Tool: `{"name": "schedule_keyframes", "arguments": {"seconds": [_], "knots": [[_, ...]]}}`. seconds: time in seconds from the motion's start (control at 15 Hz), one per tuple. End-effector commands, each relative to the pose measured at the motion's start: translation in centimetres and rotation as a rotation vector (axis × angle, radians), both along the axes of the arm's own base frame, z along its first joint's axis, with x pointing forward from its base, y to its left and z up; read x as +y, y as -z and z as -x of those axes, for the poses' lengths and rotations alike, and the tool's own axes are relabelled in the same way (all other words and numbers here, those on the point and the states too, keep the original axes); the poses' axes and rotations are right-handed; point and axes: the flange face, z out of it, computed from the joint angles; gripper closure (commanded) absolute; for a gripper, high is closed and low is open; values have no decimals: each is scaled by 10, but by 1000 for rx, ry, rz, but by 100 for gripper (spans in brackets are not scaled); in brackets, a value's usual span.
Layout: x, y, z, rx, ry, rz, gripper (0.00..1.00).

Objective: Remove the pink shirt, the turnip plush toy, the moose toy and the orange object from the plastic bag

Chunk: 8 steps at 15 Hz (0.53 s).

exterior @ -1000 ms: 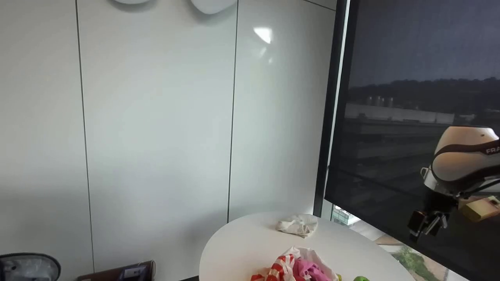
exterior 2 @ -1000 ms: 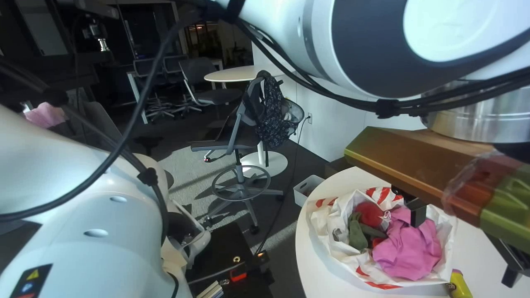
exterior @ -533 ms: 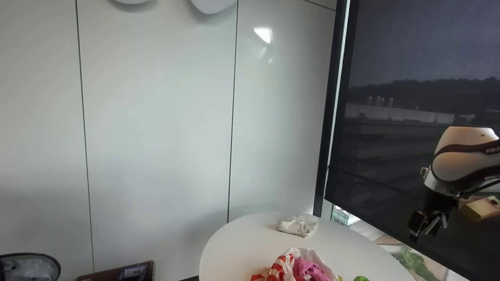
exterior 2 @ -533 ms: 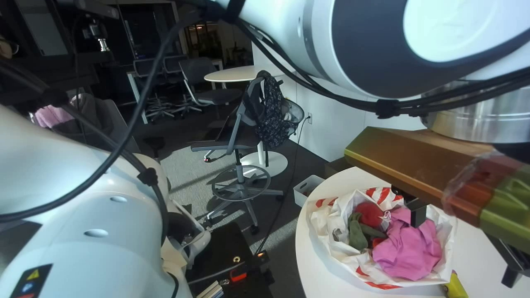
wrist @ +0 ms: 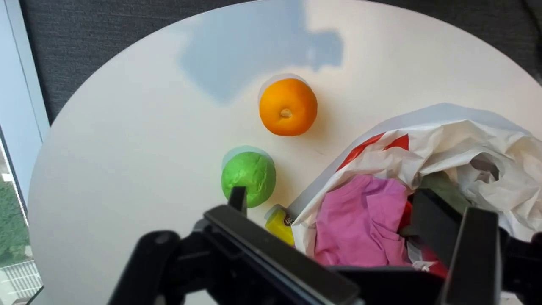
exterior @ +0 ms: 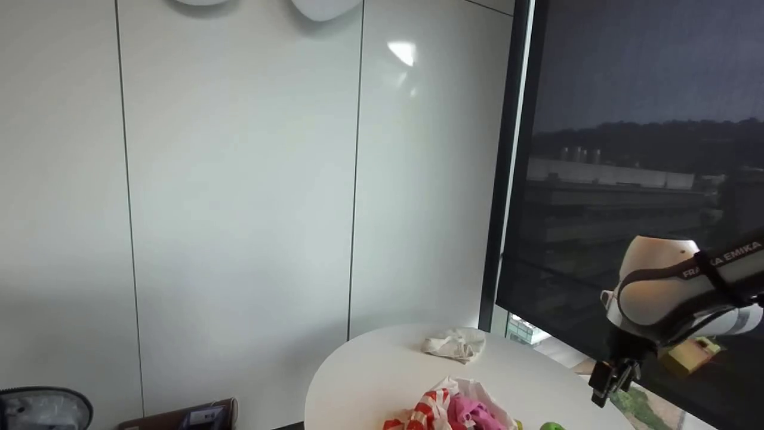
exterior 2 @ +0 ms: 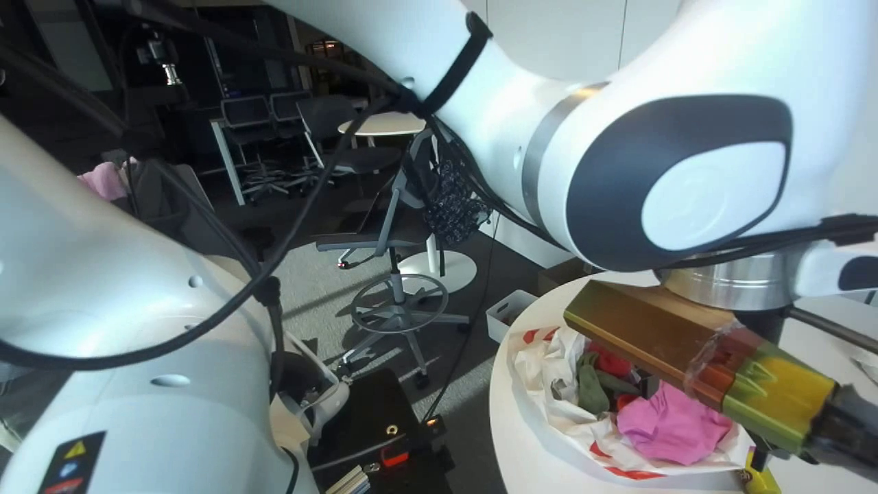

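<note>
The white plastic bag (wrist: 444,148) with red marks stands open on the round table; it shows in both exterior views (exterior: 434,409) (exterior 2: 569,429). The pink shirt (wrist: 360,216) lies crumpled in it, on top. A dark green limb-like thing (exterior 2: 591,384) and a red thing (exterior 2: 610,362) lie beside the shirt in the bag; I cannot tell which is turnip or moose. A round orange object (wrist: 288,106) sits on the table outside the bag. My gripper (wrist: 336,209) is open and empty, its fingers wide apart above the shirt; in an exterior view the orange-brown mount partly hides it.
A green ball (wrist: 250,176) and a yellow bottle (wrist: 278,224) lie on the table beside the bag. A white cloth (exterior: 456,345) lies near the table's far edge in an exterior view. A white bin (exterior 2: 509,312) stands on the floor beside the table.
The arm has moved and lowered; in an exterior view the gripper has shifted left and down, and in an exterior view the mount now covers part of the bag. Bag and shirt have not moved.
</note>
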Motion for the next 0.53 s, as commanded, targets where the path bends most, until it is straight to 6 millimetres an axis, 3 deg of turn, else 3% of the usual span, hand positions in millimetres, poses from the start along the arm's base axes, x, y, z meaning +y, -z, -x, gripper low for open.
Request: {"name": "schedule_keyframes", "arguments": {"seconds": [0.0, 0.27, 0.47], "knots": [[44, 60, -42, 2, -132, 26, 0], [95, 116, -81, -31, -273, 55, 0], [118, 132, -119, -84, -299, 49, 0]]}}
